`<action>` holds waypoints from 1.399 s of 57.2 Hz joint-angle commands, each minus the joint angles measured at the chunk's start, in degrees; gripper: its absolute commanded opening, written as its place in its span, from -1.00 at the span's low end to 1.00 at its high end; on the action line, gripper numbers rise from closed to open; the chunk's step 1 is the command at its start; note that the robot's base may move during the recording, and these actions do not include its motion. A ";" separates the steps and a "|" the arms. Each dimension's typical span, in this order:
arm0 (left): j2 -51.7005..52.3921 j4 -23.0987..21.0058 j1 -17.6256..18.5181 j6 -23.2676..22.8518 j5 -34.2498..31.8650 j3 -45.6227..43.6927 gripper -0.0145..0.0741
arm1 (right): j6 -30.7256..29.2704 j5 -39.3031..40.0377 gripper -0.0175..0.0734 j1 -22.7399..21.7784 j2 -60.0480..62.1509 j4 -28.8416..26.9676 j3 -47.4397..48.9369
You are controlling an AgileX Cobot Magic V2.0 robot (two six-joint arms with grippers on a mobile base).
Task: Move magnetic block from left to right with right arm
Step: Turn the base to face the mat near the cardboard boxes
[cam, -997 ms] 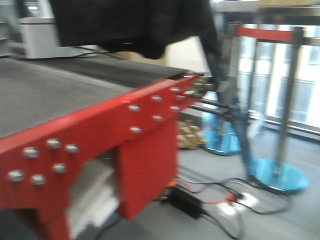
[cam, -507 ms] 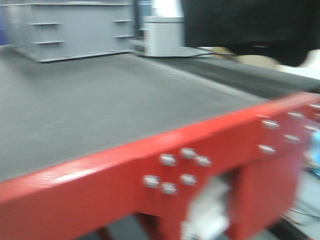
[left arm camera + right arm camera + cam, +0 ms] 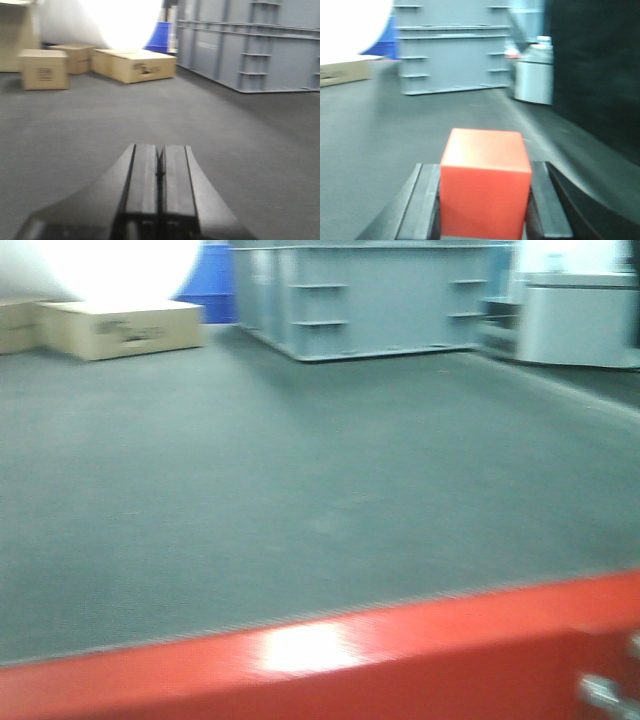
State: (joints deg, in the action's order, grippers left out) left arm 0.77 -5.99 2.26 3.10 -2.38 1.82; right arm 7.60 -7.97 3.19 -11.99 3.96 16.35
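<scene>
Right gripper pinching the magnetic block; left gripper pressed together on nothing.

In the right wrist view, the red cube sits nearest the camera, clamped between the two dark fingers, one touching each side face. Its top stands above them, and I cannot tell whether it touches the grey mat. In the left wrist view, the two black pads meet with only a thin seam between them. In the blurred front view, the red frame edges the near side of the mat. Further back on the left stand cardboard boxes. A large grey crate stands at the back, with a pale canister to its right and a blue bin behind.
</scene>
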 commanded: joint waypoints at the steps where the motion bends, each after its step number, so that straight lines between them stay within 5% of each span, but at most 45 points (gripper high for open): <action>1: 0.31 -0.27 0.21 -0.12 -5.15 0.44 -0.96 | -0.30 4.88 0.03 -0.45 -0.85 0.56 1.81; 80: 0.31 -0.27 0.21 -0.12 -5.15 0.44 -0.96 | -0.30 4.88 0.03 -0.45 -0.85 0.56 1.81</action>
State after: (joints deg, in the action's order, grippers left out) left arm 0.77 -5.99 2.26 3.10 -2.38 1.82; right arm 7.60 -7.97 3.19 -11.99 3.96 16.35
